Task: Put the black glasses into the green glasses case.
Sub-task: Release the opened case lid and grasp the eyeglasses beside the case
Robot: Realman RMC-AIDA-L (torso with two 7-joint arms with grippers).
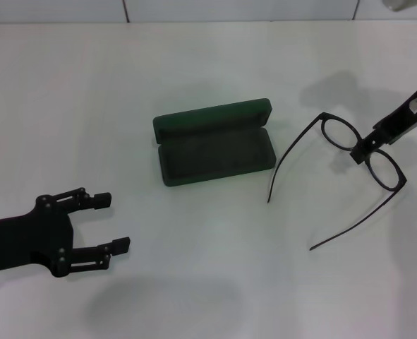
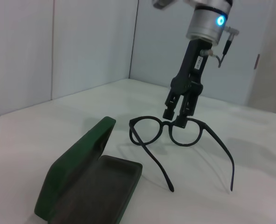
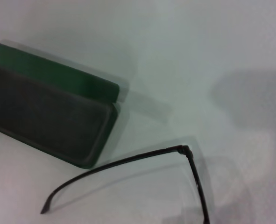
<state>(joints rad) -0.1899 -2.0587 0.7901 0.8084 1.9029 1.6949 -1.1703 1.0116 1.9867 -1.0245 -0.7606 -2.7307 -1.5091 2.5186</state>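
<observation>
The green glasses case (image 1: 215, 152) lies open in the middle of the white table, its lid tipped back and its dark lining showing. It also shows in the left wrist view (image 2: 88, 186) and the right wrist view (image 3: 44, 121). The black glasses (image 1: 339, 133) are to the right of the case with their temple arms unfolded. My right gripper (image 1: 360, 152) is open at their bridge, as the left wrist view (image 2: 177, 116) shows. One temple arm (image 3: 128, 158) shows in the right wrist view. My left gripper (image 1: 116, 222) is open and empty at the front left, apart from the case.
The white table (image 1: 194, 63) ends at a pale wall (image 1: 194, 8) at the back. Bare table lies between the case and the glasses and in front of the case.
</observation>
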